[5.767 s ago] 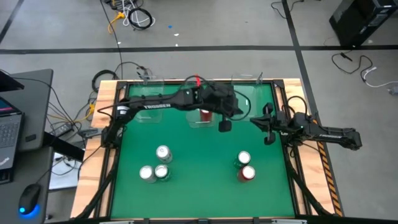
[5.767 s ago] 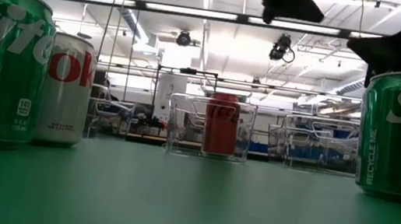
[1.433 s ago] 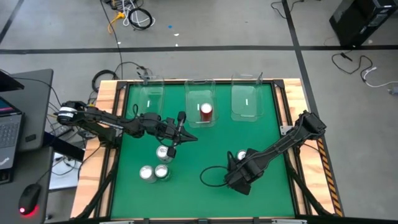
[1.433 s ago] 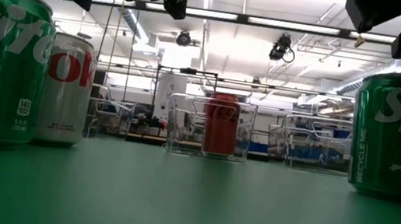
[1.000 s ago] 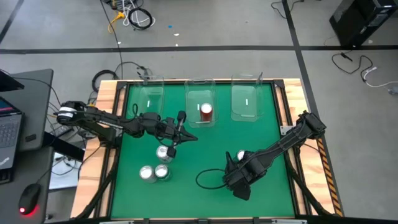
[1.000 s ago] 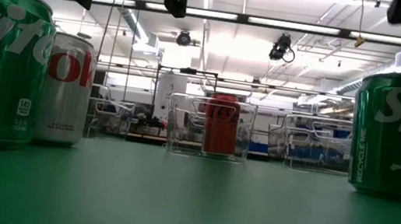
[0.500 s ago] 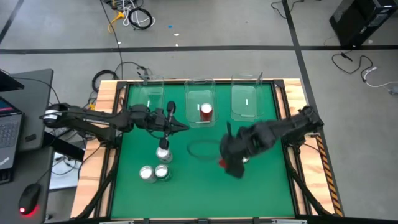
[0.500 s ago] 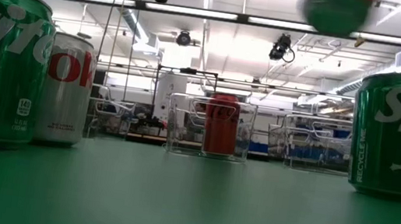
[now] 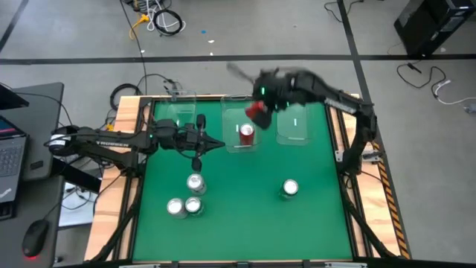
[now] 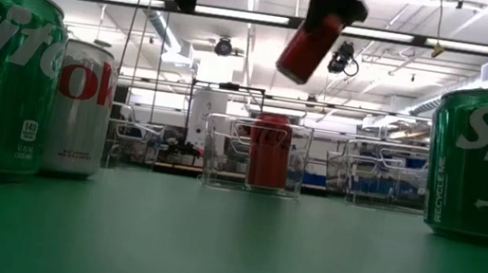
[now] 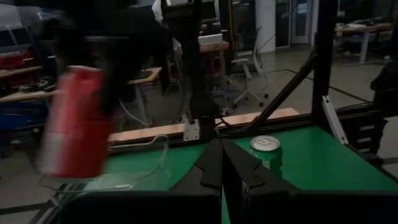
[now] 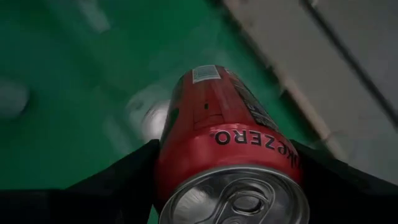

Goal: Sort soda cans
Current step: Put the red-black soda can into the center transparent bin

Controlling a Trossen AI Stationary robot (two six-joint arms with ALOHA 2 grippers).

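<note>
- Right gripper grips a red-sided metal soda can, tilted, above the middle clear plastic bin.
- Left gripper, fingers closed and empty, hovers above the silver-sided can.

held can: red, black "ZERO" lettering, silver top | binned can: red | 4 o'clock can: green | worktop: green

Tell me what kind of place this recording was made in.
Probably a robotics lab or workshop. The green-topped table stands on a bare concrete floor with loose cables, a laptop sits beside it, and the low view shows ceiling strip lights over more benches.
</note>
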